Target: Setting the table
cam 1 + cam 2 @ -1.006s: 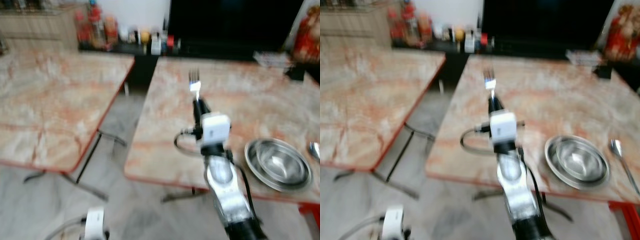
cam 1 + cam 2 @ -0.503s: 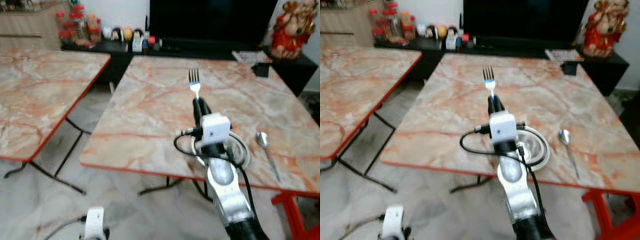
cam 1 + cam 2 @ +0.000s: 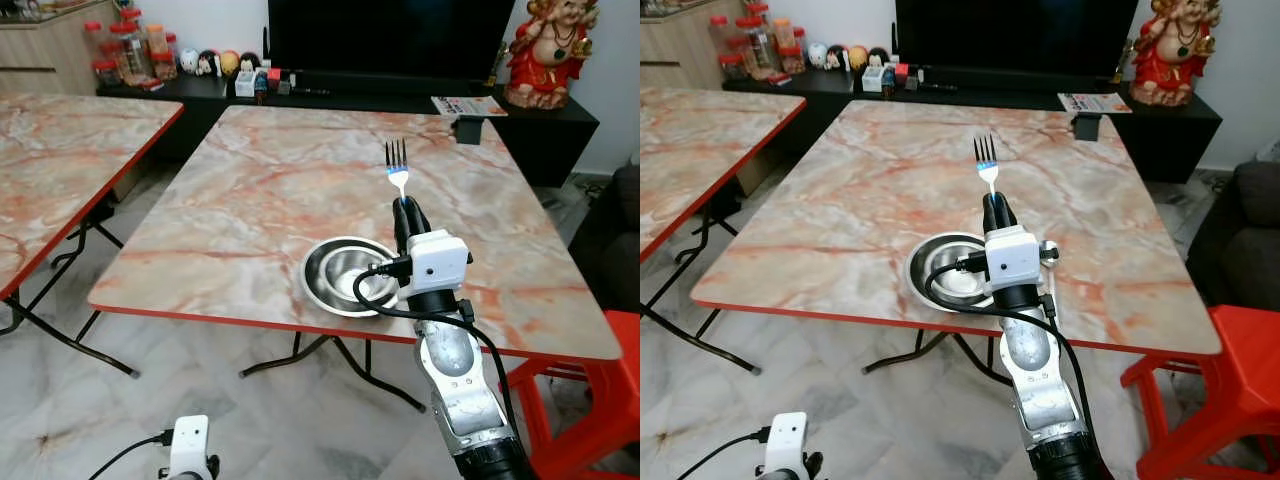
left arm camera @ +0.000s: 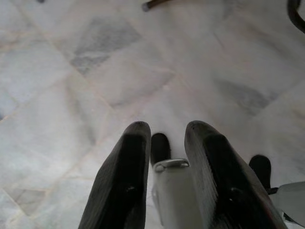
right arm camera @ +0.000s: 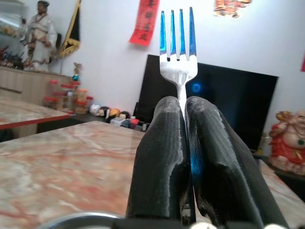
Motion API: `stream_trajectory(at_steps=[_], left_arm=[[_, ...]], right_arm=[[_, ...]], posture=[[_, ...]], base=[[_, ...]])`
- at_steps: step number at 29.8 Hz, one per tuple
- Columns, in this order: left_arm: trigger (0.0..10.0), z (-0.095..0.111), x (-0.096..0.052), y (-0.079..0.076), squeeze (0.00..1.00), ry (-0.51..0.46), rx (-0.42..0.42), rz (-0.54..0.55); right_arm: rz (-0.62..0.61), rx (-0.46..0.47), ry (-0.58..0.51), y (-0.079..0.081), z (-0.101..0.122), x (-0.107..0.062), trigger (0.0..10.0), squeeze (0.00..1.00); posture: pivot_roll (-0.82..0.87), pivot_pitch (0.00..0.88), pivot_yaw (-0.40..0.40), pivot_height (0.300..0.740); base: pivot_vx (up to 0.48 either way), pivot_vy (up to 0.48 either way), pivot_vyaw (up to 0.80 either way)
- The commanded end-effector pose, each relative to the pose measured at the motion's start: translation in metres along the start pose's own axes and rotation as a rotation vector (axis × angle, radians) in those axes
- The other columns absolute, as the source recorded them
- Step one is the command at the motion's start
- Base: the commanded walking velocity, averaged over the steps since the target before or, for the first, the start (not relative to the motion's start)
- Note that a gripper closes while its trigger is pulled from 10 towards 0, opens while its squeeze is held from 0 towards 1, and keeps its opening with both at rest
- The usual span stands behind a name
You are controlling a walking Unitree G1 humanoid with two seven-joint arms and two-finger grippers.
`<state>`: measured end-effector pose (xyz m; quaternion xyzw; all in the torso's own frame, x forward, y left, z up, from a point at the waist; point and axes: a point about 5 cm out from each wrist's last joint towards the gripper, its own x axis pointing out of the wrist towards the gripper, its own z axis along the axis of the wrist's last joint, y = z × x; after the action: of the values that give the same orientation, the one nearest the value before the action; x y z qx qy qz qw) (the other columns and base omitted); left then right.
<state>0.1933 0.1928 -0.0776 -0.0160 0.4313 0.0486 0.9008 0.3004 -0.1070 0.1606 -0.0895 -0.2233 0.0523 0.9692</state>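
right end effector [image 3: 402, 208] clamped tight on fork [image 3: 397, 165] handle, tines upright | steel bowl [image 3: 345, 277] just below it on worktop [image 3: 250, 190] | fork: light, stiff, slick; grip mid-handle | left end effector [image 4: 167, 157] slightly parted, empty, above floor

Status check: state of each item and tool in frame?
Silver metal fork: upright, tines up, clamped in right tool.
Right tool: shut on the fork, above the table.
Round steel bowl: upright, empty, near the front edge of the marble table.
Left tool: open, hanging over the floor.
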Motion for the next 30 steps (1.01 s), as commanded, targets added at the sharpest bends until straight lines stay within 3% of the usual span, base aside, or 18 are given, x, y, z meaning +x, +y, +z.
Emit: stream_trajectory(at_steps=[1, 5, 30], left_arm=[[10.0, -0.001, 0.000, -0.007, 0.00, 0.007, 0.005, -0.019], [10.0, -0.001, 0.000, -0.007, 0.00, 0.008, 0.005, -0.019], [10.0, 0.001, 0.000, -0.003, 0.00, 0.002, -0.031, 0.002]], right_arm=[[-0.022, -0.017, 0.006, -0.007, -0.001, -0.002, 10.0, 0.00], [-0.028, -0.018, 0.016, -0.007, -0.002, -0.004, 10.0, 0.00], [-0.051, -0.011, 0.080, -0.007, -0.013, -0.008, 10.0, 0.00]], posture=[[-0.10, 0.000, 0.010, 0.740], [-0.10, 0.000, 0.012, 0.740], [-0.10, 0.000, 0.019, 0.740]], base=[[0.000, -0.375, 0.00], [0.000, -0.349, 0.00], [0.000, 0.000, -0.05]])
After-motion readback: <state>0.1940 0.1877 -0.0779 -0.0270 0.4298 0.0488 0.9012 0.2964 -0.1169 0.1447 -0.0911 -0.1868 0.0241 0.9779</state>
